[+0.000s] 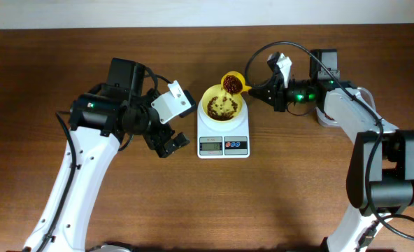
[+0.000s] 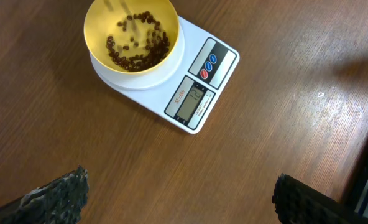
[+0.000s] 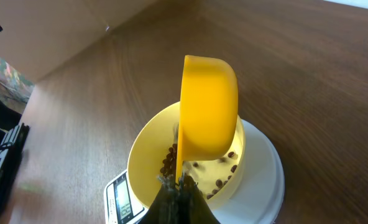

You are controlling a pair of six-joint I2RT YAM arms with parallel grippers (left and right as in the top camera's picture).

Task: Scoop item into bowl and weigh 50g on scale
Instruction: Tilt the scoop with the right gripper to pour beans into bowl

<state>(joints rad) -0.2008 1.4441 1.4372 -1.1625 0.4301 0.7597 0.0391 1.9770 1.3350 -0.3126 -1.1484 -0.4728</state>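
Note:
The pale-yellow bowl (image 1: 222, 104) stands on the white scale (image 1: 223, 136) and holds dark reddish-brown beans (image 1: 222, 106). My right gripper (image 1: 257, 89) is shut on the handle of a bright-yellow scoop (image 1: 233, 82), tilted over the bowl's far rim with beans in it. In the right wrist view the scoop (image 3: 209, 112) is tipped on its side above the bowl (image 3: 148, 155), with beans (image 3: 169, 163) below it. My left gripper (image 1: 173, 145) is open and empty, left of the scale. Its wrist view shows the bowl (image 2: 132, 34), beans (image 2: 137, 45) and scale (image 2: 199, 93).
The brown wooden table (image 1: 277, 196) lies under everything. The right arm's base (image 1: 385, 175) stands at the right. A pale wall edge (image 1: 193, 10) runs along the back.

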